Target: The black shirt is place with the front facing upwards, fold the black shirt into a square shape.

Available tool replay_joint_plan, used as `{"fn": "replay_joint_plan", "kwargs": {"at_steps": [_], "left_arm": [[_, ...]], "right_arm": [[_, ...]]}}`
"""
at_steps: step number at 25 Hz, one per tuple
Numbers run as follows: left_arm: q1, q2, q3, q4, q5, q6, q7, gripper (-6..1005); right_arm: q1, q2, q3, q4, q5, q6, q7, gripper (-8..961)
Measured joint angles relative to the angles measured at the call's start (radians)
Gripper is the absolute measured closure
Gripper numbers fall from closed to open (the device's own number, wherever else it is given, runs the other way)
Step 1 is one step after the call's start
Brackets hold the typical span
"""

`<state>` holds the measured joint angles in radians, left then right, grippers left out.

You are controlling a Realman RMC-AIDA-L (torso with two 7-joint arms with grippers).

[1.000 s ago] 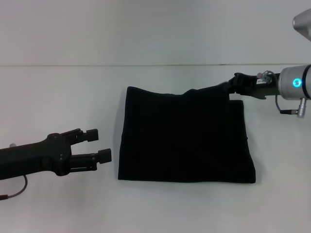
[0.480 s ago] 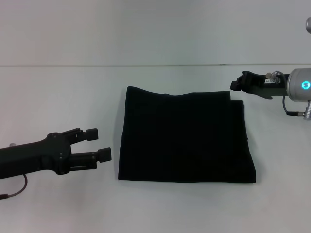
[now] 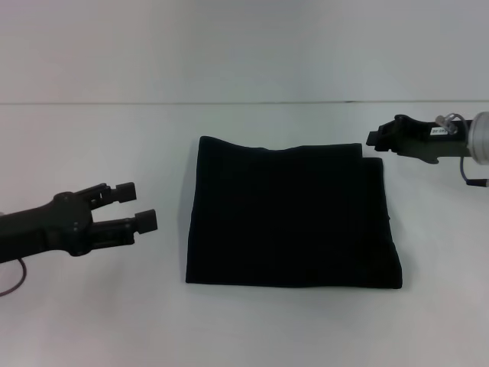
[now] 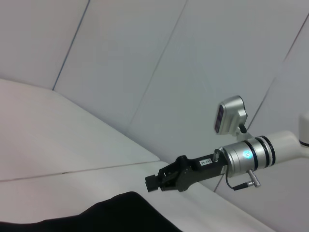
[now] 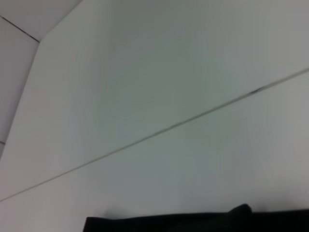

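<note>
The black shirt [image 3: 290, 218] lies flat in the middle of the white table as a folded, roughly square block, with no lettering showing. A strip of the shirt [image 4: 96, 217] fills the bottom of the left wrist view, and an edge of the shirt [image 5: 193, 221] shows in the right wrist view. My left gripper [image 3: 136, 206] hovers open and empty to the left of the shirt, clear of its edge. My right gripper [image 3: 376, 141] is just off the shirt's far right corner, almost shut and holding nothing. The left wrist view also shows the right gripper [image 4: 154, 181].
A white table [image 3: 92, 145] surrounds the shirt, with a seam line [image 3: 229, 102] running across the back. Pale wall panels [image 4: 120, 72] stand behind it.
The right gripper let go of the shirt's far right corner, which dropped flat, and it drew back to the right. The left gripper pulled back to the left, away from the shirt.
</note>
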<state>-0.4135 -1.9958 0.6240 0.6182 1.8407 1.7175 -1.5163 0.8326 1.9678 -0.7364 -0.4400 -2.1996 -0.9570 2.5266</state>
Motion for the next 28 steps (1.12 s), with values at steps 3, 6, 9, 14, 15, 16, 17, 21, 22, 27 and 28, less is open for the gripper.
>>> {"fn": "replay_joint_plan", "kwargs": {"at_steps": [3, 6, 9, 14, 15, 16, 17, 21, 22, 27, 28], "left_arm": [[0.0, 0.018, -0.014, 0.017, 0.008, 0.039, -0.033, 35], [0.001, 0.032, -0.018, 0.031, 0.01, 0.066, -0.052, 35], [0.005, 0.038, -0.018, 0.063, 0.012, 0.088, -0.079, 35], [0.007, 0.041, -0.018, 0.099, 0.033, 0.098, -0.099, 35], [0.007, 0.041, -0.018, 0.105, 0.041, 0.098, -0.099, 35], [0.006, 0.041, -0.02, 0.11, 0.049, 0.095, -0.099, 35], [0.004, 0.042, -0.022, 0.113, 0.056, 0.092, -0.099, 35], [-0.003, 0.047, -0.038, 0.114, 0.072, 0.08, -0.099, 35], [-0.003, 0.049, -0.04, 0.114, 0.073, 0.078, -0.097, 35], [-0.002, 0.049, -0.044, 0.114, 0.074, 0.077, -0.094, 35], [-0.002, 0.049, -0.044, 0.114, 0.074, 0.077, -0.094, 35]], "right_arm": [[-0.002, -0.017, 0.0, 0.002, -0.002, -0.041, 0.056, 876], [0.003, -0.026, -0.018, 0.005, -0.006, -0.063, 0.108, 768], [0.012, -0.031, -0.041, 0.011, -0.008, -0.081, 0.154, 660], [0.016, -0.039, -0.076, 0.017, -0.051, -0.06, 0.224, 416], [0.015, -0.039, -0.077, 0.017, -0.058, -0.049, 0.23, 401], [0.015, -0.039, -0.077, 0.017, -0.06, -0.038, 0.233, 386], [0.015, -0.038, -0.077, 0.017, -0.06, -0.028, 0.233, 371], [0.03, -0.03, -0.08, 0.025, -0.057, 0.017, 0.234, 326], [0.038, -0.026, -0.08, 0.035, -0.057, 0.029, 0.232, 327], [0.07, -0.004, -0.089, 0.057, -0.059, 0.067, 0.225, 330], [0.073, 0.0, -0.093, 0.057, -0.059, 0.073, 0.225, 330]]}}
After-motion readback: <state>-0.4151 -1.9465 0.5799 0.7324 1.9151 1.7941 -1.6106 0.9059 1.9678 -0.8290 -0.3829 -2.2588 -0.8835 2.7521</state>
